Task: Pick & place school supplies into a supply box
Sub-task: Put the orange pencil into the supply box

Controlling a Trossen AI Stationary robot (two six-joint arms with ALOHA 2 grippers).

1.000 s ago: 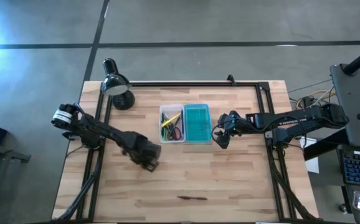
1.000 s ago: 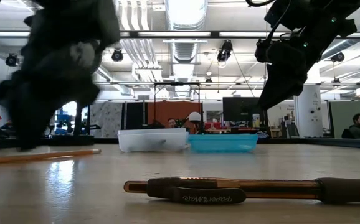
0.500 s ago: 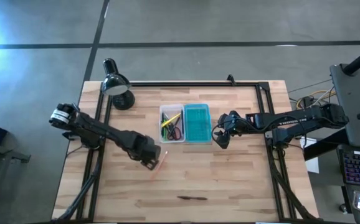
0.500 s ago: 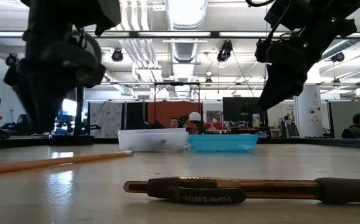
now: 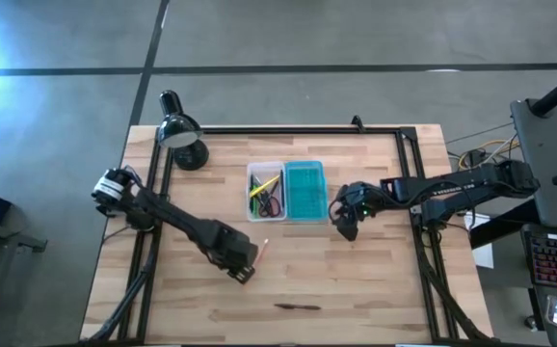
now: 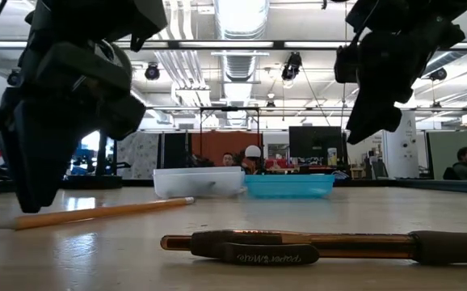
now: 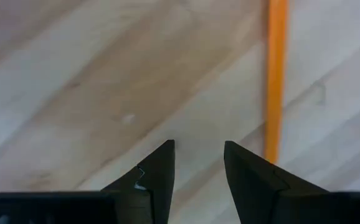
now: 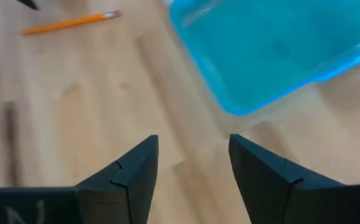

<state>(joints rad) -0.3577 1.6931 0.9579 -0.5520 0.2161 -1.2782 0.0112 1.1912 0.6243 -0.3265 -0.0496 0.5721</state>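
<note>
One orange pencil point(image 5: 258, 253) on table just beside open left hand point(image 5: 244, 269).

Black desk lamp point(image 5: 180, 135), wooden table point(image 5: 375, 280)

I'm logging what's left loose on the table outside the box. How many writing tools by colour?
Orange pencil: 1
Dark brown pen: 1
Total: 2 loose on the table, none in a gripper.

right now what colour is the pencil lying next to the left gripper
Orange, with a pale tip at one end. The pencil shows best in the left wrist view, beside the open left gripper.
</note>
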